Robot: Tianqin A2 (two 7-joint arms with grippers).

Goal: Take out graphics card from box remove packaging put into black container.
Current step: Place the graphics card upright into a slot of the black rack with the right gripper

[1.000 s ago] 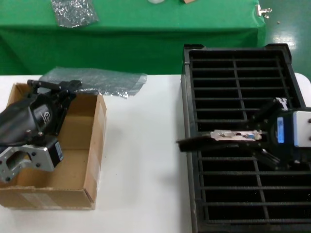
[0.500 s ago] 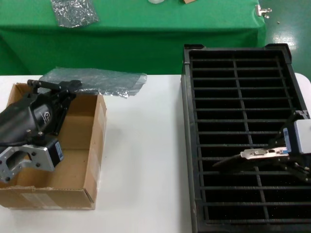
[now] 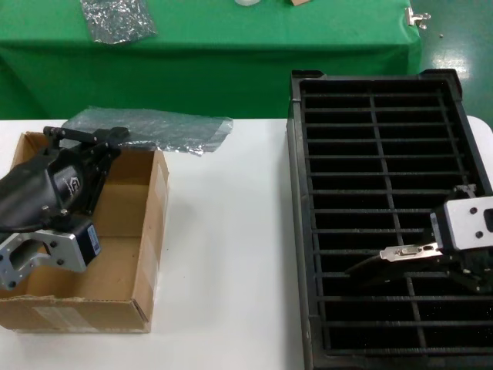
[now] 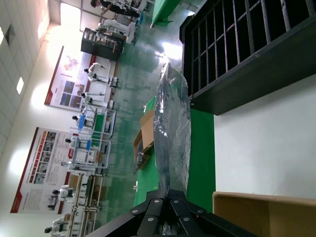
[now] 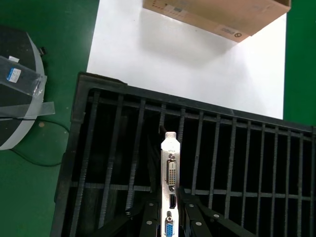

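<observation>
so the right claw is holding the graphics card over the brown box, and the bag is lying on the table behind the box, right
Not quite. The right claw holds the graphics card over the black container, not the box; the head view shows this. The packaging isn't lying on the table either; the left claw is holding it.

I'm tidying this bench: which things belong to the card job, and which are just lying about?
Job:
- graphics card, held in the right gripper over the black container
- box beneath the left gripper
- packaging, held empty in the left gripper

Lying about:
- smaller silvery bag on the green table
</observation>
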